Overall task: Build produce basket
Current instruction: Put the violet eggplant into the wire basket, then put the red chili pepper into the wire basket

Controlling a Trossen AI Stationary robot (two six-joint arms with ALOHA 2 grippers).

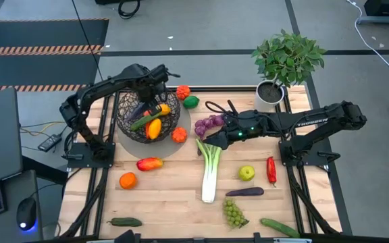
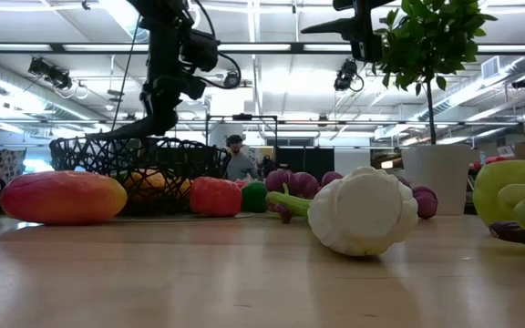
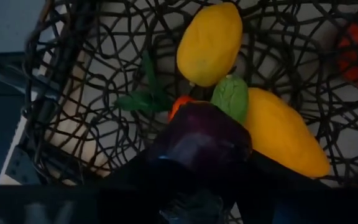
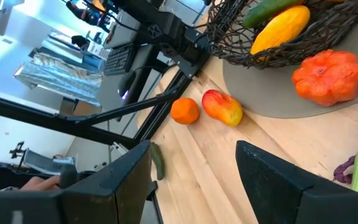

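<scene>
Nearest the low camera lies the leek [image 2: 361,211], root end forward, on the surface and not yet loaded, so judge the job as well under half done. At the left, the basket [image 1: 147,111] holds only a few pieces: a lemon [image 3: 210,42], a yellow pepper [image 3: 284,134], a carrot [image 3: 180,104] and something green. The left gripper [image 1: 155,86] hangs over it, and its jaws look clamped on a dark aubergine [image 3: 201,140], which sits just above that pile and is not released. Around the basket you have a red-yellow fruit [image 1: 149,163], an orange [image 1: 127,180] and a small cucumber [image 1: 125,221] left to collect. Further right, the purple grapes [image 1: 208,125], an apple [image 1: 246,173], a red chilli [image 1: 271,170], the green grapes [image 1: 234,213] and more also wait. The right gripper [image 4: 194,174] hovers by the leek's leafy end, jaws wide apart and holding nothing.
</scene>
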